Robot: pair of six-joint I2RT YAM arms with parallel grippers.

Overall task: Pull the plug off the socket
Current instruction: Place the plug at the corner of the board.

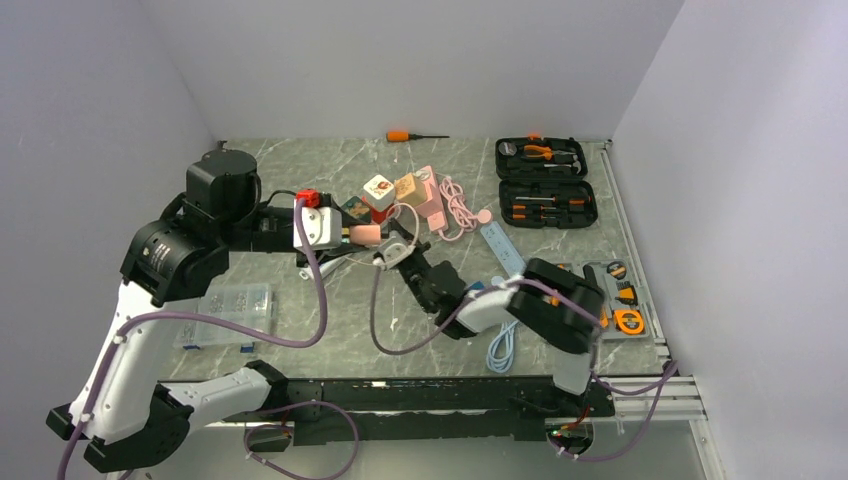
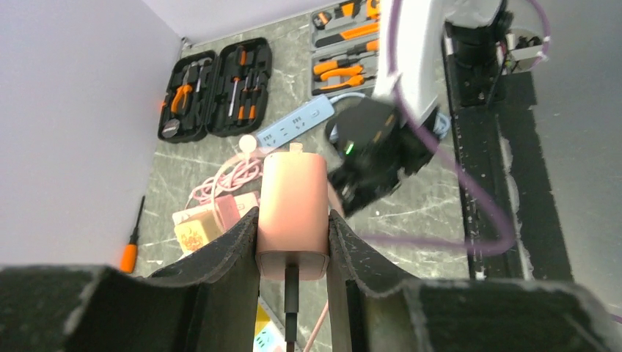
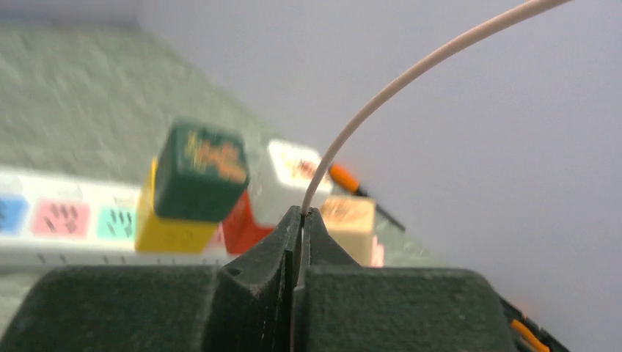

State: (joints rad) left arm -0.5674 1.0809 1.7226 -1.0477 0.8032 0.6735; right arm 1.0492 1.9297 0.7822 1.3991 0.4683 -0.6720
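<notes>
My left gripper (image 2: 293, 216) is shut on a pink block-shaped socket (image 2: 293, 192), one finger pressed against each side. A dark plug (image 2: 291, 290) sits in the block's near end face. In the top view the left gripper (image 1: 357, 236) holds the socket (image 1: 367, 234) above the middle of the table. My right gripper (image 1: 393, 258) is just to its right. In the right wrist view the right gripper (image 3: 301, 214) is shut on a thin whitish cable (image 3: 381, 88), which arcs up and away to the right. Where that cable ends is hidden.
Coloured cube adapters (image 1: 380, 190) stand on a white power strip (image 3: 66, 220) behind the grippers. A pink coiled cord (image 1: 455, 205), a blue power strip (image 1: 500, 245), two open tool cases (image 1: 545, 180), an orange screwdriver (image 1: 400, 135) and a clear box (image 1: 225, 315) lie around.
</notes>
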